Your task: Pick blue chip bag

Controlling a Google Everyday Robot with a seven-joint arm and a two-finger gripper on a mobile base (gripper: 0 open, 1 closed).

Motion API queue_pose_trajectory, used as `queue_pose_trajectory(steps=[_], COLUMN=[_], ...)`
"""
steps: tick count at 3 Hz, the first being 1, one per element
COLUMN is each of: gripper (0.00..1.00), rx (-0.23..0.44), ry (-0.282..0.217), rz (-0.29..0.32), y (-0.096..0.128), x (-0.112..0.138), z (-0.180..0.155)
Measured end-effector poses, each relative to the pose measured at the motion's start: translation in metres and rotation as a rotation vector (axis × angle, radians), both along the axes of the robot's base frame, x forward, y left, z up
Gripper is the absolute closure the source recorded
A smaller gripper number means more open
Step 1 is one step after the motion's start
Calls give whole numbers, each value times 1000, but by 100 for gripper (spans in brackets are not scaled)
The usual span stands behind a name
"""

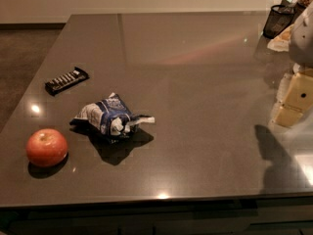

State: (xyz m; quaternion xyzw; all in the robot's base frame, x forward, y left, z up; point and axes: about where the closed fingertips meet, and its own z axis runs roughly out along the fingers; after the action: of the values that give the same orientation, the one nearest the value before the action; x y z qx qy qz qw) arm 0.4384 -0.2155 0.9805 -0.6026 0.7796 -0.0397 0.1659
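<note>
The blue chip bag (110,117) lies crumpled on the dark grey table (195,82), at the front left. It is dark blue with white patches, and a white torn flap points right. My gripper (294,98) is at the right edge of the view, pale yellow below a white arm part, over the right side of the table. It is far to the right of the bag and holds nothing that I can see.
A red apple (46,147) sits left of the bag near the front edge. A flat black candy bar (66,80) lies behind and left of the bag. A black mesh cup (278,20) and pale items stand at the back right corner.
</note>
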Motion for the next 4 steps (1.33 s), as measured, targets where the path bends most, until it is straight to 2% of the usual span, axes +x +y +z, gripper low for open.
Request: queue_pose_trajectory(steps=[1,2,3,4], gripper=[0,0,0,0], rx=[0,36,91,130], ry=[0,-4,-14,-3], rz=[0,19,90,185], y=[0,32,93,153], x=[0,12,25,26], z=[0,1,-3,-14])
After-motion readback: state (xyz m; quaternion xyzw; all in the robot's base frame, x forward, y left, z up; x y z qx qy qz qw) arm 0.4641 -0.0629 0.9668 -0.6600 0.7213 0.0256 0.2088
